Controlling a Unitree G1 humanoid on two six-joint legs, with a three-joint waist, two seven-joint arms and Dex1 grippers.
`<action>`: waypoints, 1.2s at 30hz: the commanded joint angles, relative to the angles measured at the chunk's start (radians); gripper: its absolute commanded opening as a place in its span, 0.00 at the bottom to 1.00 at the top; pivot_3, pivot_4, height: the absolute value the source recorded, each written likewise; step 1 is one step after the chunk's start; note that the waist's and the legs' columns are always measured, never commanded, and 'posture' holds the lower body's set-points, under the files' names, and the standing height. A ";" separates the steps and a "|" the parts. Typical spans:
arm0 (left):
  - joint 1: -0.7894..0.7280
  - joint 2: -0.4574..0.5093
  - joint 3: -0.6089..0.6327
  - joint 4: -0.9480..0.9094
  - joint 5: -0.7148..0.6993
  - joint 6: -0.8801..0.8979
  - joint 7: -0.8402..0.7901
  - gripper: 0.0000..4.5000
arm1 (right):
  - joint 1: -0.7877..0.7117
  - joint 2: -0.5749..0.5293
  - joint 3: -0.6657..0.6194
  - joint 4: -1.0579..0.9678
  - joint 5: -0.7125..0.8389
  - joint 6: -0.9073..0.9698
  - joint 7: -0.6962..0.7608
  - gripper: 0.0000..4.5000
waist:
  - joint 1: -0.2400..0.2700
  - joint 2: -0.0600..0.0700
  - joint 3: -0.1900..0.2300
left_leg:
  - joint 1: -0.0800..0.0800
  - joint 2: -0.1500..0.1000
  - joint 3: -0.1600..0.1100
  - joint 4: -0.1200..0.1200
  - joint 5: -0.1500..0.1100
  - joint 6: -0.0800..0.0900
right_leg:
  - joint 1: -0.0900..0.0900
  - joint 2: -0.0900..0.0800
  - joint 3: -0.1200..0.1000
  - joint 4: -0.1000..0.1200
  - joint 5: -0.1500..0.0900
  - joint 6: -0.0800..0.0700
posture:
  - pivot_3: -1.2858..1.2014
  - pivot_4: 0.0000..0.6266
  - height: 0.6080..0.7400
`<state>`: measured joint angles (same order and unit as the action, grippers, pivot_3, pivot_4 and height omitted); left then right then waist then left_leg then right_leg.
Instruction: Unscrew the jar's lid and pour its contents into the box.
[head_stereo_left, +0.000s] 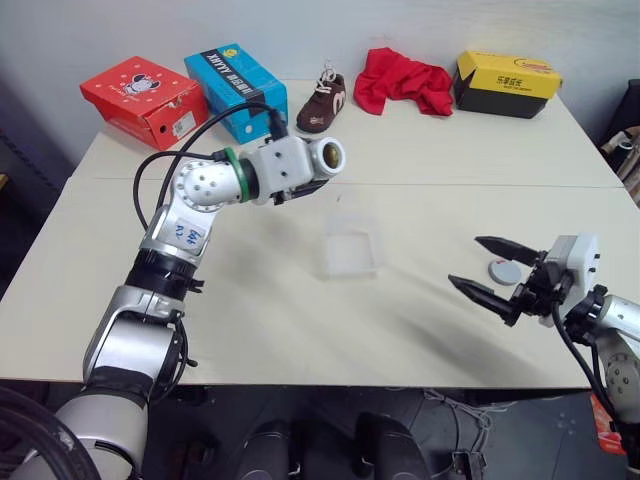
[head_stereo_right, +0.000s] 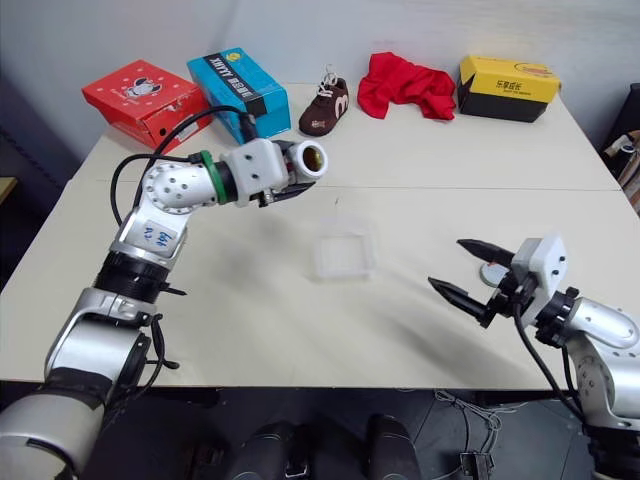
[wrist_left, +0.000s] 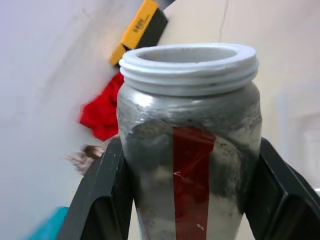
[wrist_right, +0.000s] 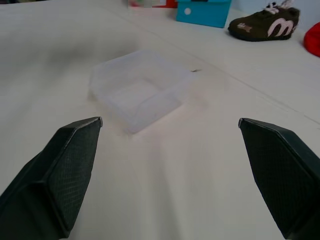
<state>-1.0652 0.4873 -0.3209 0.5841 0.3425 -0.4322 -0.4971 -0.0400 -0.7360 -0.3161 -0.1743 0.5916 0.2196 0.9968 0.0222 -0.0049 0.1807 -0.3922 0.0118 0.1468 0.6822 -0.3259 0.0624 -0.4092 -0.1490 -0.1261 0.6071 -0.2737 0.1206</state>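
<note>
The left wrist view brings the jar (wrist_left: 190, 165) up close: its two black fingers (wrist_left: 102, 200) press against the jar's sides, the red stripe faces the camera, and the threaded white mouth is bare, with no lid on it. The contents cannot be made out there. From the head views the left gripper (head_stereo_left: 318, 172) holds this jar lying roughly level above the counter (head_stereo_left: 250, 320), its open mouth turned toward the robot's right, up and to the left of the box (head_stereo_left: 352, 240). The right wrist view looks between two widely spread fingers (wrist_right: 65, 165) at the clear box, which sits alone on the bare counter. The head views add that the right gripper (head_stereo_left: 492, 270) holds nothing, and that the lid (head_stereo_left: 504, 272) lies flat on the counter just behind its fingers.

Counted: one jar, one lid, one clear box, two grippers. Along the far edge of the counter stand three shoe boxes, a red one (head_stereo_left: 143, 99), a blue one (head_stereo_left: 236, 88) and a yellow-black one (head_stereo_left: 507, 84), with one brown shoe (head_stereo_left: 323, 103) and one red cloth (head_stereo_left: 402, 80) between them. These lie well apart from the clear box, and nothing stands between it and either gripper.
</note>
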 joint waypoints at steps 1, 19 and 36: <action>-0.070 0.001 -0.092 0.089 0.241 -0.187 0.275 0.52 | 0.020 -0.002 -0.010 -0.044 -0.007 0.000 -0.012 1.00 | 0.005 0.000 0.000 | 0.000 0.000 0.000 0.000 0.000 0.000 | 0.000 0.000 0.000 0.000 0.000 0.000 | 0.52 0.24 1.00; -0.335 -0.052 -0.637 0.409 1.132 0.140 1.451 0.52 | 0.155 0.048 -0.040 -0.131 -0.001 0.015 -0.103 1.00 | 0.005 -0.002 0.001 | -0.010 -0.002 -0.002 0.001 0.000 0.006 | -0.005 0.002 -0.004 -0.001 0.001 0.002 | 0.52 0.24 1.00; -0.275 0.007 -0.469 0.460 0.726 -0.270 1.222 0.52 | 0.185 0.072 -0.053 -0.109 0.008 -0.008 -0.101 1.00 | -0.001 -0.003 0.002 | -0.010 -0.002 -0.002 0.002 0.000 0.006 | -0.005 -0.002 -0.004 0.000 0.001 0.002 | 0.52 0.24 1.00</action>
<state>-1.3523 0.4843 -0.8924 1.0343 1.2441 -0.5719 0.8466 0.1444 -0.6682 -0.3296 -0.2716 0.5811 0.2365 0.8882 0.0217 -0.0075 0.1822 -0.4024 0.0109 0.1445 0.6844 -0.3253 0.0674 -0.4146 -0.1518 -0.1302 0.6067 -0.2728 0.1226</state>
